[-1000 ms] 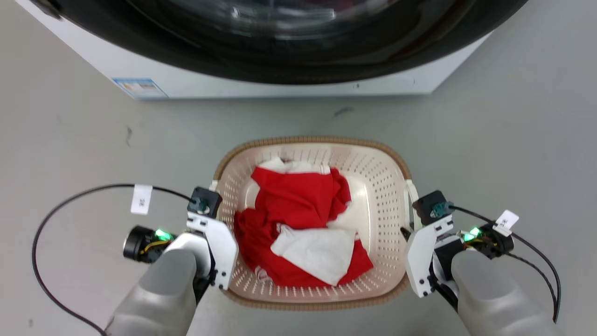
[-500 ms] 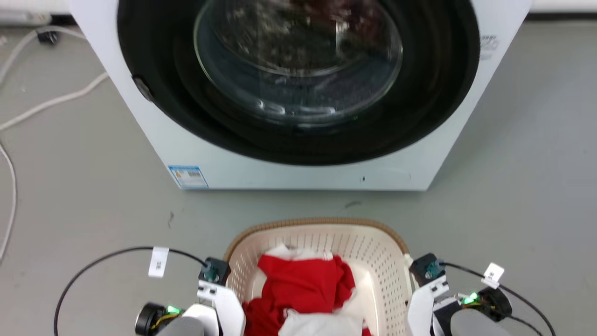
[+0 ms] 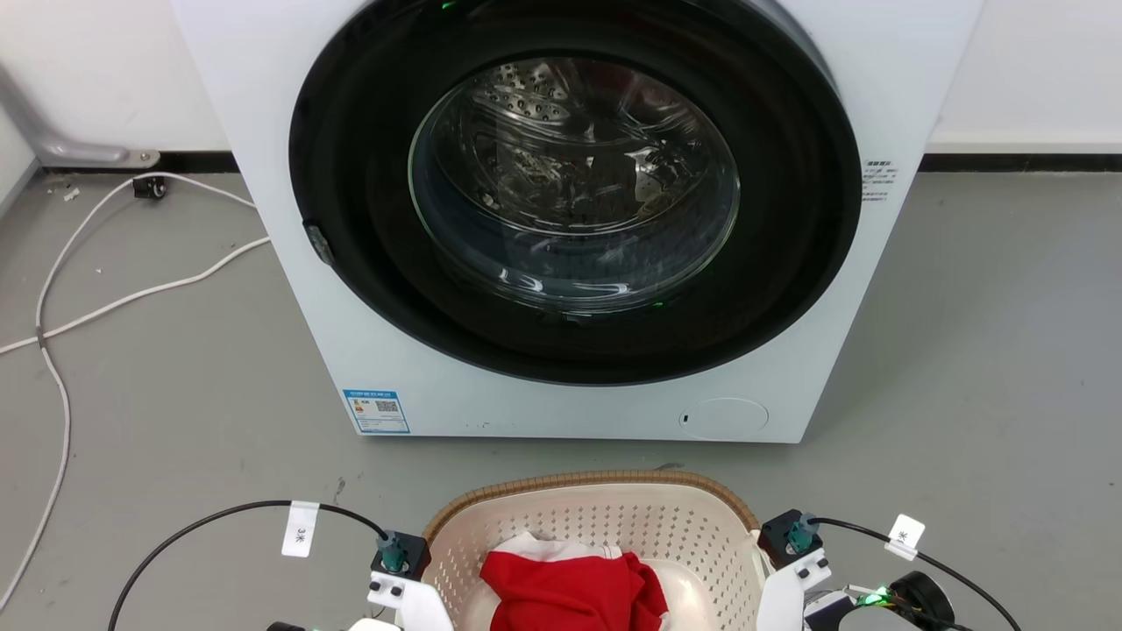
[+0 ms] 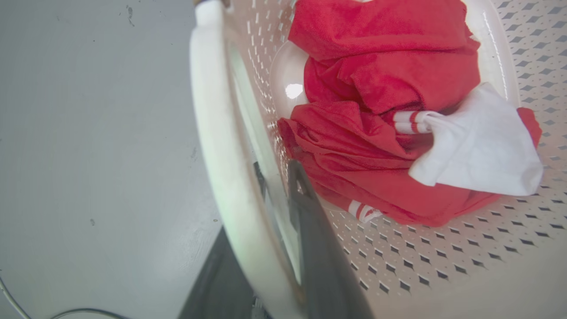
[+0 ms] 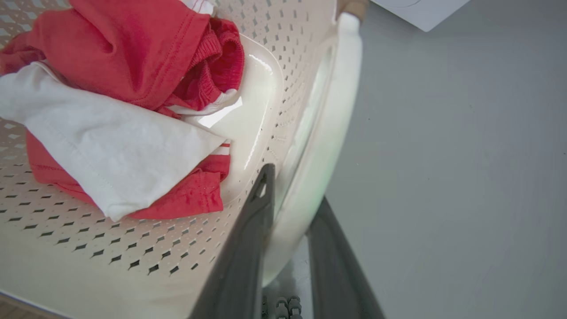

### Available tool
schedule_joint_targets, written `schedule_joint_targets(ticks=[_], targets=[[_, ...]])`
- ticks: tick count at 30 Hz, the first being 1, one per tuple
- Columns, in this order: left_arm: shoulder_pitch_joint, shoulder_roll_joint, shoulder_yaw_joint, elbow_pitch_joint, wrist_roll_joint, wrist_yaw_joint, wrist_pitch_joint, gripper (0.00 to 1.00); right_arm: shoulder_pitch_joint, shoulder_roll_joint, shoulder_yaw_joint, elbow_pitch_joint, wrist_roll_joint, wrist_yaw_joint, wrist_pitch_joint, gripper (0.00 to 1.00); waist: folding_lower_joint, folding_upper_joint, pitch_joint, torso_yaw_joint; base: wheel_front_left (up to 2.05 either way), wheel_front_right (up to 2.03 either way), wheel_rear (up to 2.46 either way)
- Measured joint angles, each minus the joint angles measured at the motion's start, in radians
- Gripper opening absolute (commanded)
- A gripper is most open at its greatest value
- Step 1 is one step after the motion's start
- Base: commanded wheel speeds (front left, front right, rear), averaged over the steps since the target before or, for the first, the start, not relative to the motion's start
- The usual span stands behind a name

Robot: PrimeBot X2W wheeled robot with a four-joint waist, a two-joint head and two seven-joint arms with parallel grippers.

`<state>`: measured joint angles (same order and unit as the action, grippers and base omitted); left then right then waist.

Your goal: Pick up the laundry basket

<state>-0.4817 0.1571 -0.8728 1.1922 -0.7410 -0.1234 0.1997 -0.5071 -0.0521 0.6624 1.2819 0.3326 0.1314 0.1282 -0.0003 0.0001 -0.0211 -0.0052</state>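
Observation:
The laundry basket [image 3: 596, 480] is cream-white and perforated with a brown woven-look rim, and it lies at the bottom edge of the head view, in front of the washing machine. A red garment [image 4: 376, 66] and a white cloth [image 4: 478, 146] lie inside it. My left gripper [image 4: 270, 186] is shut on the basket's white left handle [image 4: 217, 133], with one dark finger inside the wall and one outside. On the opposite side, my right gripper [image 5: 294, 190] is shut in the same way on the right handle [image 5: 336, 110].
A white front-loading washing machine [image 3: 394, 350] with a round glass door [image 3: 574, 184], which is shut, stands just beyond the basket. White cables [image 3: 131, 294] trail over the grey floor at the left. A wall runs behind the machine.
The head camera has swung upward, so the whole machine door now shows and the basket has slid to the bottom edge. The basket stays between the two grippers.

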Motion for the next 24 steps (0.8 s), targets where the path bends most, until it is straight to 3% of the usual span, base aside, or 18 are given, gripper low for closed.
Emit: schedule_joint_targets(ticks=[24], targets=[[0.000, 0.008, -0.113, 0.010, -0.119, 0.000, 0.007, 0.00, -0.002, -0.009, 0.105, 0.002, 0.112, 0.000, 0.065, 0.00, 0.0003, 0.0000, -0.048, -0.017, 0.00, 0.00, 0.00]])
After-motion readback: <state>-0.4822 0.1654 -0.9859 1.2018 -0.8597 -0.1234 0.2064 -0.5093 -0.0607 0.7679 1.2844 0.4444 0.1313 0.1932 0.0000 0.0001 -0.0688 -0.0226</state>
